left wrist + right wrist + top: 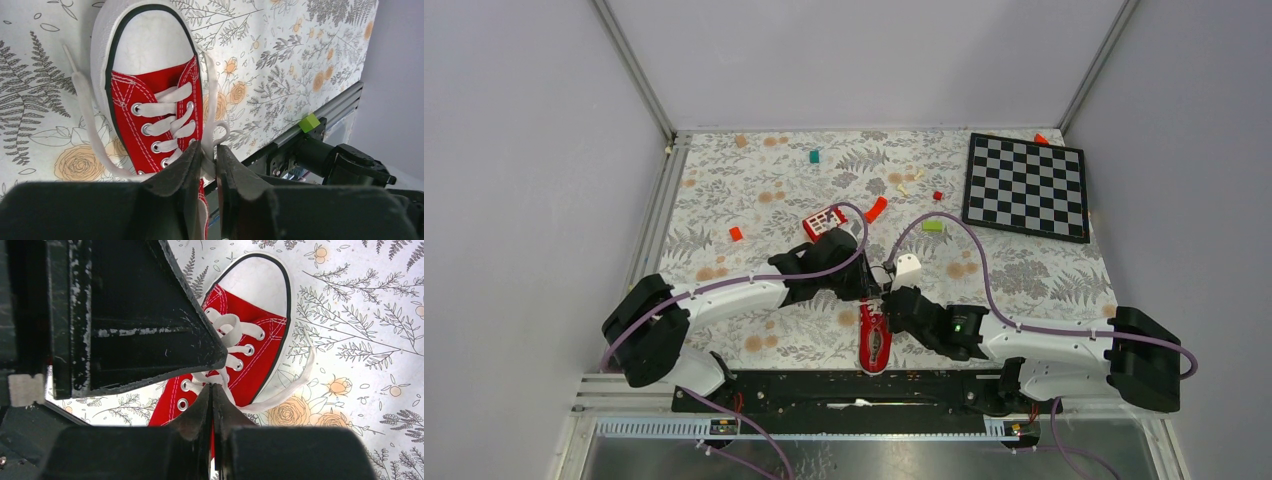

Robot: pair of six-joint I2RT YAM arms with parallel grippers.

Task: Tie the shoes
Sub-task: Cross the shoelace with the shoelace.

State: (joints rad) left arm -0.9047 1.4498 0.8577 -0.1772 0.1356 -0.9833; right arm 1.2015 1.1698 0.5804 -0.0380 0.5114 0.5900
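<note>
The red sneaker (874, 342) with a white toe cap lies at the table's near edge, between the two arms. Both grippers hang close together over its laces. In the left wrist view the shoe (150, 95) points up. My left gripper (209, 152) is open by a narrow gap, and a white lace (212, 100) runs up out of that gap. In the right wrist view the shoe (250, 315) sits ahead. My right gripper (212, 386) is shut on a lace strand at the eyelets, and the loose lace (295, 382) curves off to the right over the cloth.
A checkerboard (1027, 186) lies at the back right. A red block with white squares (824, 221), a curved red-orange piece (876, 209) and small green (932, 226), teal (814, 156) and red (736, 233) bits are scattered behind the arms. A black rail (854, 385) runs just behind the heel.
</note>
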